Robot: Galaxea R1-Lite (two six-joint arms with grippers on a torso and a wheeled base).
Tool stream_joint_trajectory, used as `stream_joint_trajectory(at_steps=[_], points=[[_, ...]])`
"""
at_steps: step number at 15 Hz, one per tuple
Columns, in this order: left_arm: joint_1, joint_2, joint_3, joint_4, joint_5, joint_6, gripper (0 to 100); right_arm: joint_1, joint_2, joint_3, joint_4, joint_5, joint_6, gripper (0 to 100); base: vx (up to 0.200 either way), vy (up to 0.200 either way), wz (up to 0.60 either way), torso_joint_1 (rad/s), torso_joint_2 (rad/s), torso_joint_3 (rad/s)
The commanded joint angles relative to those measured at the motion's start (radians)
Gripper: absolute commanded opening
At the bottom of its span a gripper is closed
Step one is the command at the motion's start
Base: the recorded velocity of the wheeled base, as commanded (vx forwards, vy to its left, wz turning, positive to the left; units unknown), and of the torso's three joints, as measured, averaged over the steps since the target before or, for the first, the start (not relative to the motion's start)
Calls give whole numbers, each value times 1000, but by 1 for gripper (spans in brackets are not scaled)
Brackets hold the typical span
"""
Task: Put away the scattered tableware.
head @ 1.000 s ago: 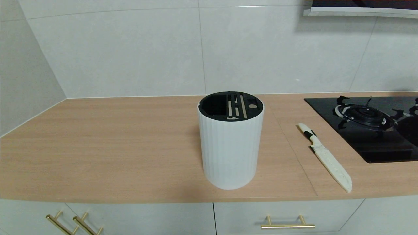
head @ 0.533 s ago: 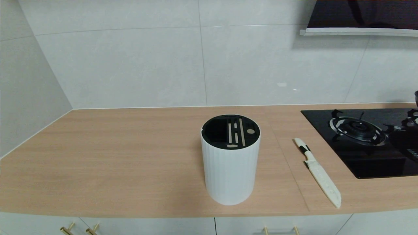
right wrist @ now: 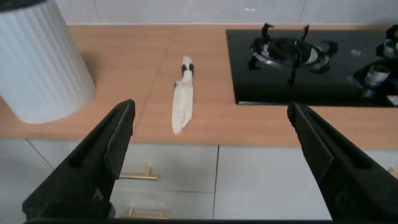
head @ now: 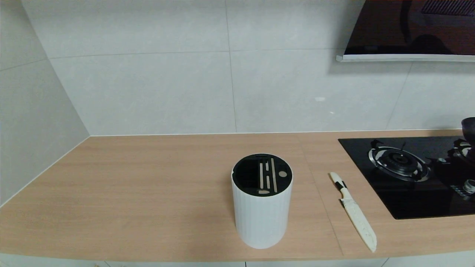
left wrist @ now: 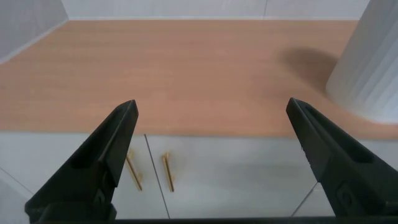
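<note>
A white ribbed cylindrical knife holder [head: 262,207] with a black slotted top stands near the front of the wooden counter [head: 156,185]. A cream knife [head: 354,213] with a black band on its handle lies flat to its right, blade toward the front edge. My left gripper [left wrist: 211,155] is open, held in front of the counter edge, with the holder [left wrist: 367,68] off to one side. My right gripper [right wrist: 211,155] is open too, in front of the counter edge, facing the knife [right wrist: 183,99] and the holder [right wrist: 40,62].
A black gas hob [head: 412,174] with burners fills the counter's right end, with a range hood [head: 412,33] above. Tiled walls close the back and left. Cabinet doors with gold handles [right wrist: 138,176] sit under the counter.
The head camera has risen or pulled back, so the counter, holder and knife sit lower and smaller in view. The holder and knife themselves have not moved.
</note>
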Motion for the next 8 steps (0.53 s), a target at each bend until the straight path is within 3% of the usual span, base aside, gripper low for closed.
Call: stream_joint_trajectory(at_steps=[1,4,8], points=[[0,1,0,0,0,-1,100,0,1,0,0,0,-1,100,0,0,0,207,-422,-212],[0,1,0,0,0,-1,100,0,1,0,0,0,-1,100,0,0,0,152,-333,-167],[0,1,0,0,0,-1,100,0,1,0,1,2,-1,100,0,0,0,9,-14,-4]])
